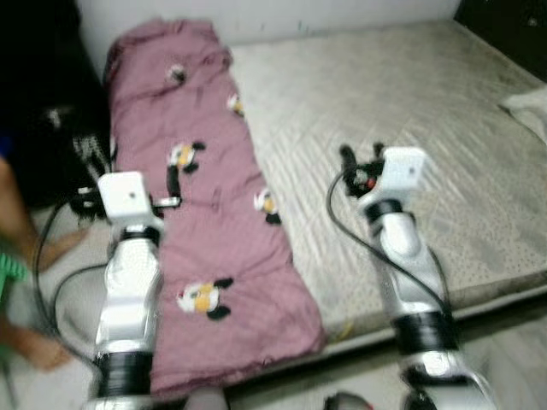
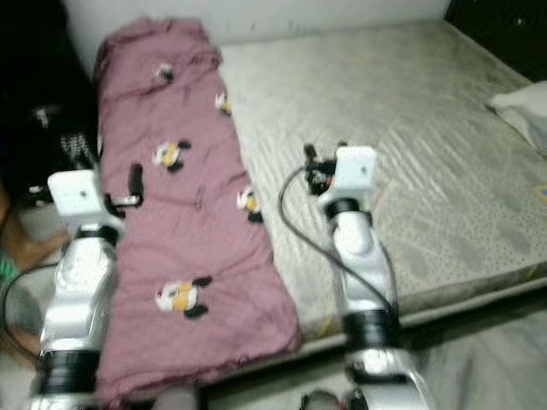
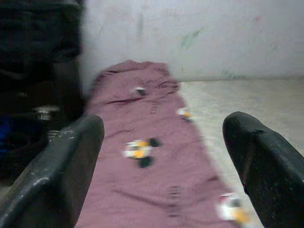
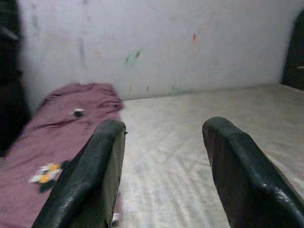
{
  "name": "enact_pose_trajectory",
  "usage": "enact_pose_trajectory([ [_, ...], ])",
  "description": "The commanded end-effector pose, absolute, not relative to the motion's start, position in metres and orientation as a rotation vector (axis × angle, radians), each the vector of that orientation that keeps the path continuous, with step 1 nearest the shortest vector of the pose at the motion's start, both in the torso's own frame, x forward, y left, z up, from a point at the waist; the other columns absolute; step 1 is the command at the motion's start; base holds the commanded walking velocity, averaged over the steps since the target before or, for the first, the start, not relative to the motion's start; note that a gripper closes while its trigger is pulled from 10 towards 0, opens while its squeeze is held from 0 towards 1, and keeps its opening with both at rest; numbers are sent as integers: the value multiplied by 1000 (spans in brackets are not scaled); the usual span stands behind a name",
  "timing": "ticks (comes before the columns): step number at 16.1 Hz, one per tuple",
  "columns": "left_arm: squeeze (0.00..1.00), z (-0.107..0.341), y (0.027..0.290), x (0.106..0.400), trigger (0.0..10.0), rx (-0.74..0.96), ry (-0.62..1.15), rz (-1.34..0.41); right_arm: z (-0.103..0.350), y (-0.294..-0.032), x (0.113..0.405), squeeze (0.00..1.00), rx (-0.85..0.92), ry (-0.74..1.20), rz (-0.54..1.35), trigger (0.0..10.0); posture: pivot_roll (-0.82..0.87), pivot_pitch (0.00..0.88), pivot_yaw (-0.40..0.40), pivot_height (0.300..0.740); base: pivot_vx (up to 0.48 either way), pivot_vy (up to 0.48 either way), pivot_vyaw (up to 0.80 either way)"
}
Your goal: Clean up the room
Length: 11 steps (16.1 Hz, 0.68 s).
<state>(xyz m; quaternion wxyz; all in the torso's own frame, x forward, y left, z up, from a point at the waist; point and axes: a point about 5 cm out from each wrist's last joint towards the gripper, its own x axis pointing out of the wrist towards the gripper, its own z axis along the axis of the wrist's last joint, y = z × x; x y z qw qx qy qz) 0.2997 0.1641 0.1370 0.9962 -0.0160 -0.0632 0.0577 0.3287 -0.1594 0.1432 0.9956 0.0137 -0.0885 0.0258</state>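
Our left gripper and right gripper, both spread wide and empty, hover above the bed, where the blanket lies along its left side, soft, limp and light, so we would pinch its near edge.

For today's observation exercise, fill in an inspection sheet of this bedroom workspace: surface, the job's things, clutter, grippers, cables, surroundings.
Surface: bare grey mattress, raised off the floor.
Job's things: pink blanket with cartoon prints, folded in a long strip along the mattress's left side.
Clutter: white cloth at the right edge; small dark item on the floor, too blurred to identify.
Grippers: left gripper open above the blanket; right gripper open above the mattress; both empty.
Cables: black cable looping beside the right arm.
Surroundings: white wall; a person's legs at left.
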Motion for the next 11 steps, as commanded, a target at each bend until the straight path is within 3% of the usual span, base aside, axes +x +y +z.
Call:
enact_pose_trajectory([
  [1, 0, 135, 162, 299, 10000, -17, -112, 107, 140, -163, 327, 0, 34, -163, 33, 10000, -49, 0, 26, 740, 0, 0, 0],
  [4, 0, 135, 161, 300, 10000, 1, -115, 104, 138, -158, 326, 0, 40, -157, 45, 10000, -50, 0, 25, 740, 0, 0, 0],
  [11, 0, 133, 162, 301, 10000, -16, -108, 130, 139, -157, 327, 0, 39, -158, 50, 10000, -54, 0, 23, 740, 0, 480, 0],
])
